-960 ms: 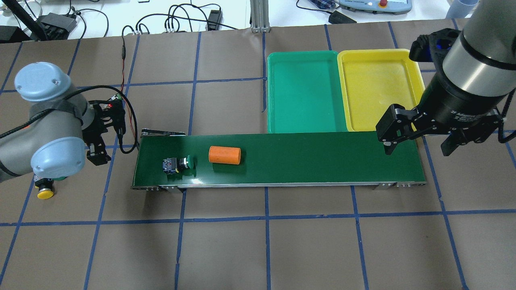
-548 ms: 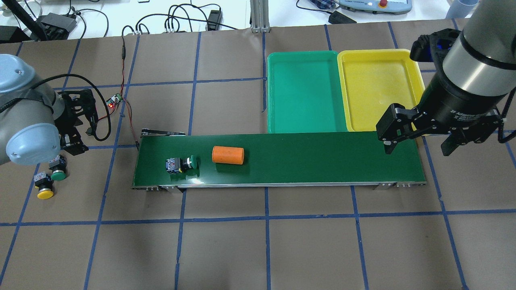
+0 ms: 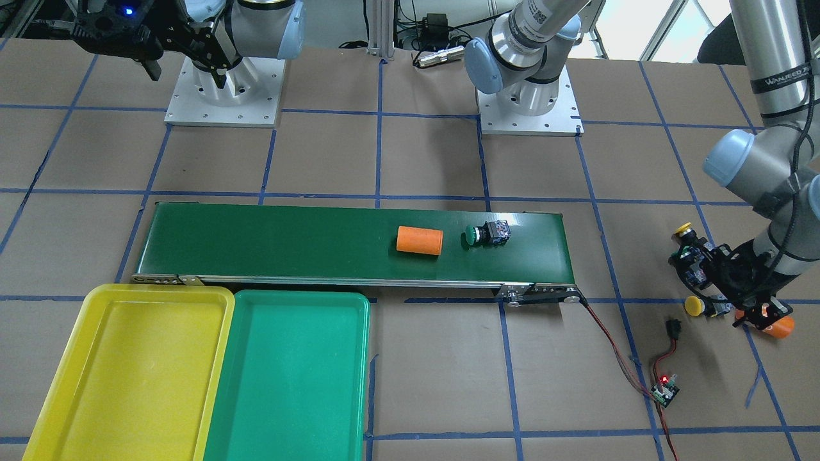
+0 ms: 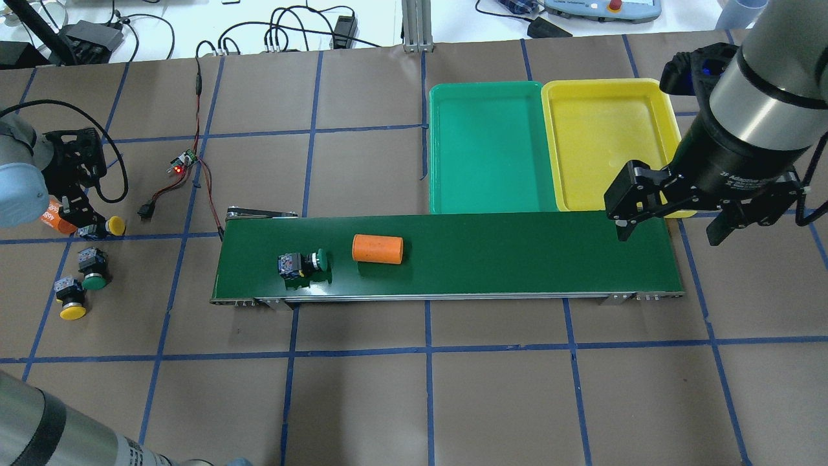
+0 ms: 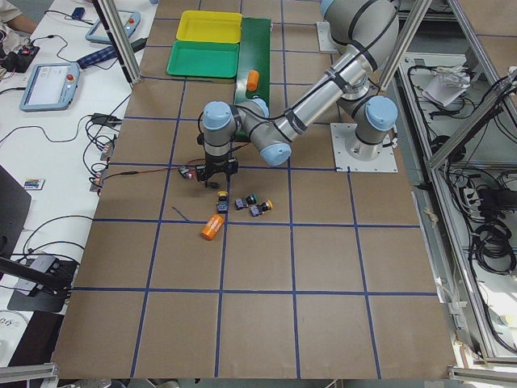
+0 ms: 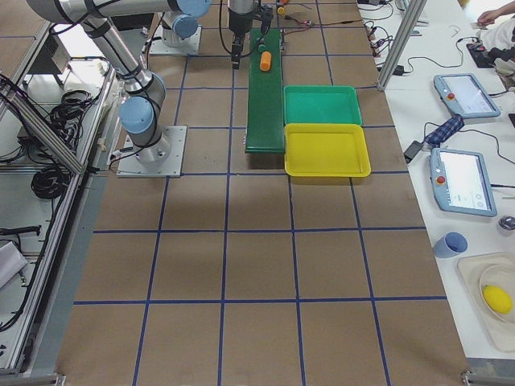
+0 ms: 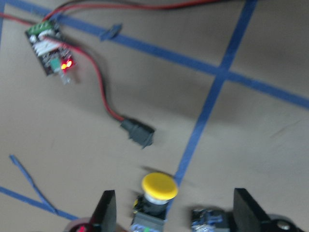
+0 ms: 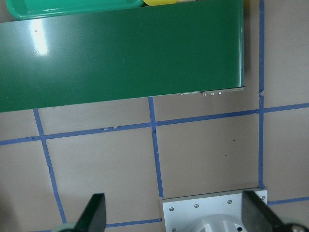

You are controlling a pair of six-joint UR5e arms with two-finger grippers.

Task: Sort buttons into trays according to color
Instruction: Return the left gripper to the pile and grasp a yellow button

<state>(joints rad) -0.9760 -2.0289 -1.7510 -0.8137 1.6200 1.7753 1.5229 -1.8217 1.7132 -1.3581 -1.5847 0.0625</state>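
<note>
A green button (image 4: 303, 264) lies on its side on the belt's left part, on the right in the front view (image 3: 487, 234). On the table at far left lie a yellow button (image 4: 115, 225), a green button (image 4: 90, 266) and a second yellow button (image 4: 71, 305). My left gripper (image 4: 87, 220) is open over the first yellow button (image 7: 159, 188), which shows between its fingers (image 7: 107, 212). My right gripper (image 4: 673, 210) is open and empty above the belt's right end. The green tray (image 4: 440, 155) and yellow tray (image 4: 666, 129) stand behind the belt.
An orange cylinder (image 4: 377, 248) lies on the dark green conveyor belt (image 4: 517, 252), right of the green button. A second orange cylinder (image 3: 778, 328) lies by my left gripper. A small circuit board (image 4: 181, 165) with red wires lies left of the belt.
My left arm has swung away from the belt to the far left, over the yellow button. The green button and orange cylinder have moved a little right on the belt. The right gripper has barely moved.
</note>
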